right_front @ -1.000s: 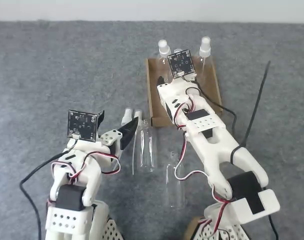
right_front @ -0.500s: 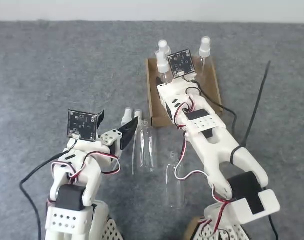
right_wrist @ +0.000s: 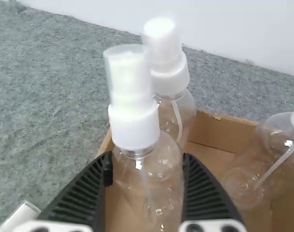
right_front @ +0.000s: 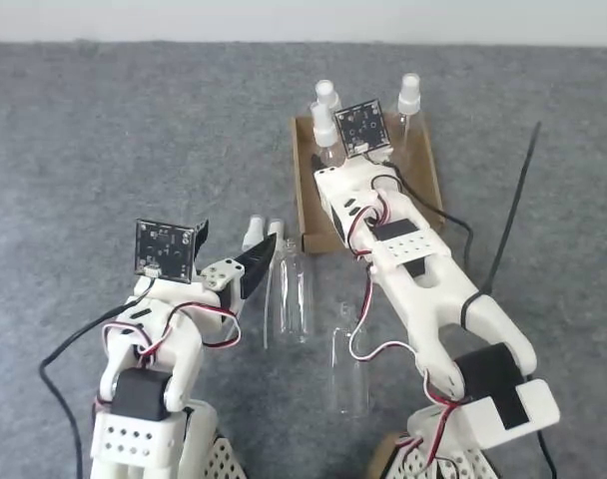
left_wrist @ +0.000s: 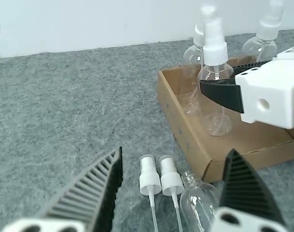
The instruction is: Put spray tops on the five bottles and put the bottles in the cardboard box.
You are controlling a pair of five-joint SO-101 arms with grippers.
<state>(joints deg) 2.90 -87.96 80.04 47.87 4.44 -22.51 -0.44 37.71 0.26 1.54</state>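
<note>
My right gripper (right_front: 328, 157) is shut on a clear bottle with a white spray top (right_wrist: 139, 150), which stands upright in the far left part of the cardboard box (right_front: 305, 205). Two more topped bottles (right_front: 326, 96) (right_front: 410, 96) stand along the box's far side. My left gripper (left_wrist: 176, 157) hangs open over the carpet, short of two loose spray tops (left_wrist: 147, 176) (left_wrist: 170, 180) that lie side by side. An uncapped bottle (left_wrist: 200, 198) lies next to them. A second uncapped bottle (right_front: 348, 371) lies closer to the arm bases.
Grey carpet (right_front: 114, 130) covers the table, and its left half is open. A black cable (right_front: 510, 215) runs across the carpet to the right of the box. A white wall stands behind the far edge.
The topped bottle in my right gripper has shifted toward the box's left side, out from behind the wrist camera. Over the last half second little has moved. The left arm has stayed still.
</note>
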